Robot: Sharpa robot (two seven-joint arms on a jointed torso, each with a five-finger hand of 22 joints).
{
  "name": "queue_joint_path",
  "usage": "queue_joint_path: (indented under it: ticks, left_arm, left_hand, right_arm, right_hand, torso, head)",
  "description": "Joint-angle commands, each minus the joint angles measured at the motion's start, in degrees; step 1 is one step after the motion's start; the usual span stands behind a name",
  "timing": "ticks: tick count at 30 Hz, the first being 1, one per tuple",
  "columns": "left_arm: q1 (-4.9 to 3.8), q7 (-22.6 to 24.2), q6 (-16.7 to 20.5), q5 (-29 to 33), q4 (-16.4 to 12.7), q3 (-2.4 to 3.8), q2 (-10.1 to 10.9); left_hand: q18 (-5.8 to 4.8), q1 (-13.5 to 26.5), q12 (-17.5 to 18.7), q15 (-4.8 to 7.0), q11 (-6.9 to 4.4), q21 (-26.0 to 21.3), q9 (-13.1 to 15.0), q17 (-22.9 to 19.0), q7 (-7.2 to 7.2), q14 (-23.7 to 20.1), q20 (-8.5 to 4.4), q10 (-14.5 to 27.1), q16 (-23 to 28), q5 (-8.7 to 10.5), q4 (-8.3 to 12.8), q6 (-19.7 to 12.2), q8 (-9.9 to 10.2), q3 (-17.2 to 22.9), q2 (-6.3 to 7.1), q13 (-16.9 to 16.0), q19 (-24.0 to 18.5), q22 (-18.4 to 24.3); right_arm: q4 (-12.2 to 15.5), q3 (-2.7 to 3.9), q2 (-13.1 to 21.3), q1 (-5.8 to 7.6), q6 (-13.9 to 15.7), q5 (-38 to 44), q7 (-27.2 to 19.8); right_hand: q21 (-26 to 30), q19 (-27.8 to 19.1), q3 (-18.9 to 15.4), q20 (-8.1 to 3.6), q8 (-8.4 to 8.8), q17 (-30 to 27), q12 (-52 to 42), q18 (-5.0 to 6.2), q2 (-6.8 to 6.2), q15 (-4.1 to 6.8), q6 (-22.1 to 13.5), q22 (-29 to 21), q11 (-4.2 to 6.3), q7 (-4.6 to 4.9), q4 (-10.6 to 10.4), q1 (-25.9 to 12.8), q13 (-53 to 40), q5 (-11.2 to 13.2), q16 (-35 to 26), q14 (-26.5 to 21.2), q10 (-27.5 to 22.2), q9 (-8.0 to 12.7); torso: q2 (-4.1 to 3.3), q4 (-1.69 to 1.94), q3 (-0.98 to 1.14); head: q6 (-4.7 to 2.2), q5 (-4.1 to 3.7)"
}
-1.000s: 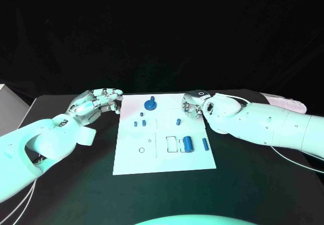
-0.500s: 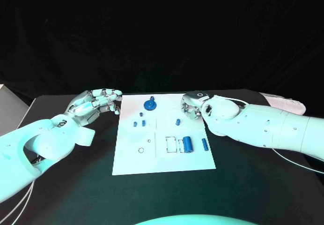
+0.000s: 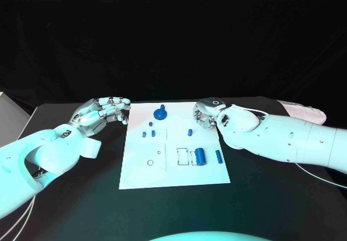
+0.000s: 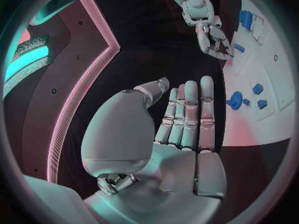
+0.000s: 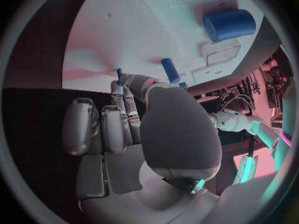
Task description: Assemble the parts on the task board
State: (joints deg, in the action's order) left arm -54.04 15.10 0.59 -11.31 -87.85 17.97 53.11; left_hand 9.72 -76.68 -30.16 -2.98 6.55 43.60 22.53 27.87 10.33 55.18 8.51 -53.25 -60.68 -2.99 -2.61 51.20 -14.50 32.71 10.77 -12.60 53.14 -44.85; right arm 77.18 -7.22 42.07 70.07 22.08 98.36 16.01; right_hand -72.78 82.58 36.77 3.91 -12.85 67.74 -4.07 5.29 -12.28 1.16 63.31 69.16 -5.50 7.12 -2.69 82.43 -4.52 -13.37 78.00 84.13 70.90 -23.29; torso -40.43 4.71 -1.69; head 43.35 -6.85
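Holding nothing: left hand (image 3: pixel 101 111) fingers apart | right hand (image 3: pixel 208 113) pinching peg (image 5: pixel 119 76)

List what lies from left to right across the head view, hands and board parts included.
Left hand → small blue pair → round blue part with a knob → short blue peg → large blue cylinder → slim blue pin, all on the task board. The right hand is beyond the last ones.

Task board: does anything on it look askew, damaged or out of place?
Nothing stands out. The task board lies flat and slightly skewed on the table, the blue parts sit apart on it, and both hands hover at its far corners.
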Motion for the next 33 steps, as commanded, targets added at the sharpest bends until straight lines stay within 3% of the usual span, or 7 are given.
queue_joint_path:
  ticks: [1, 7, 12, 21, 28, 33]
  left_arm:
    - [0.02, 0.2, -0.6, -0.4, 0.0, 0.05, -0.2]
    - [0.04, 0.2, -0.6, -0.4, 0.2, 0.04, -0.3]
    - [0.07, 0.3, -0.4, -0.4, 0.3, 0.04, -0.4]
    - [0.1, 0.7, 0.3, -0.3, 0.6, 0.04, -0.9]
    - [0.1, 0.6, 2.4, -0.2, 0.8, 0.03, -1.4]
    - [0.1, 0.4, 5.7, 0.4, 0.9, 0.03, -1.7]
  left_hand:
    - [0.8, -0.5, 0.4, -0.15, 0.4, -0.1, -0.1, -0.1, 0.23, 0.4, 0.13, 0.2, 0.3, -0.03, -0.1, -0.4, -0.3, -0.3, 0.1, 0.0, 0.5, 0.0]
    - [0.8, -0.5, 0.4, -0.15, 0.4, -0.1, -0.1, -0.1, 0.23, 0.4, 0.13, 0.2, 0.3, -0.03, -0.1, -0.4, -0.3, -0.3, 0.1, 0.0, 0.5, 0.0]
    - [0.8, -0.5, 0.4, -0.15, 0.4, -0.1, -0.1, -0.1, 0.23, 0.4, 0.13, 0.2, 0.3, -0.03, -0.1, -0.4, -0.3, -0.3, 0.1, 0.0, 0.5, 0.0]
    - [0.8, -0.6, 0.4, -0.17, 0.43, -0.2, -0.1, -0.1, 0.25, 0.4, 0.14, 0.2, 0.4, -0.03, -0.1, -0.4, -0.3, -0.3, 0.06, 0.1, 0.5, 0.1]
    - [0.8, -0.6, 0.5, -0.18, 0.43, -0.2, -0.1, -0.1, 0.25, 0.5, 0.14, 0.2, 0.4, -0.04, -0.1, -0.4, -0.3, -0.4, 0.03, 0.1, 0.6, 0.2]
    - [0.8, -0.6, 0.4, -0.18, 0.45, -0.3, -0.1, -0.1, 0.32, 0.5, 0.15, 0.2, 0.4, -0.04, -0.2, -0.5, -0.3, -0.4, -0.09, 0.1, 0.7, 0.2]
  right_arm:
    - [1.0, 0.18, 0.5, 0.19, 2.5, 1.0, 0.3]
    - [2.5, 0.43, 1.6, 0.67, 2.9, 1.0, 0.4]
    - [5.5, 0.64, 3.0, 0.91, 3.5, 0.4, 0.2]
    - [13.6, 0.74, 3.3, 0.48, 4.7, -0.7, -0.6]
    - [16.6, 0.5, 0.8, -0.55, 4.9, -0.3, -1.1]
    - [16.6, 0.13, -1.6, -1.76, 4.6, 0.0, -1.4]
  right_hand:
    - [-0.4, 0.4, 0.1, 0.15, -0.25, 0.1, -0.3, -1.05, 0.32, 0.39, 0.5, 0.1, 2.29, -0.07, 0.3, -0.1, -0.8, -0.3, 0.4, 2.1, 2.8, -0.1]
    - [-0.5, 0.5, 0.2, 0.15, -0.28, 0.2, -0.3, -1.08, 0.3, 0.39, 0.5, 0.3, 2.3, -0.08, 0.3, -0.2, -0.8, -0.3, 0.5, 2.1, 2.8, -0.1]
    - [-0.7, 0.5, 0.2, 0.15, -0.31, 0.2, -0.2, -1.11, 0.28, 0.4, 0.5, 0.5, 2.31, -0.08, 0.4, -0.2, -0.8, -0.3, 0.5, 2.1, 2.9, -0.1]
    - [-0.8, 0.5, 0.2, 0.15, -0.34, 0.2, -0.2, -1.14, 0.26, 0.4, 0.5, 0.7, 2.31, -0.08, 0.4, -0.3, -0.8, -0.3, 0.6, 2.1, 2.9, -0.1]
    - [-1.0, 0.6, 0.3, 0.14, -0.35, 0.2, -0.2, -1.17, 0.27, 0.4, 0.5, 0.9, 2.31, -0.06, 0.5, -0.3, -0.9, -0.3, 0.6, 2.1, 2.9, -0.2]
    - [-1.0, 0.6, 0.4, 0.14, -0.34, 0.0, -0.1, -1.16, 0.23, 0.39, 0.5, 0.9, 2.28, -0.02, 0.5, -0.4, -0.9, -0.4, 0.5, 2.1, 2.9, -0.2]
  torso:
    - [0.01, 0.0, -0.03]
    - [0.03, 0.01, -0.04]
    - [0.06, 0.02, -0.03]
    - [0.09, 0.19, -0.06]
    - [0.49, 0.23, -0.41]
    - [0.72, 0.37, -0.72]
  head:
    - [-0.12, -0.06]
    - [-0.21, -0.06]
    - [-0.23, 0.13]
    - [-0.29, 2.33]
    - [0.07, 4.06]
    - [0.57, 4.96]
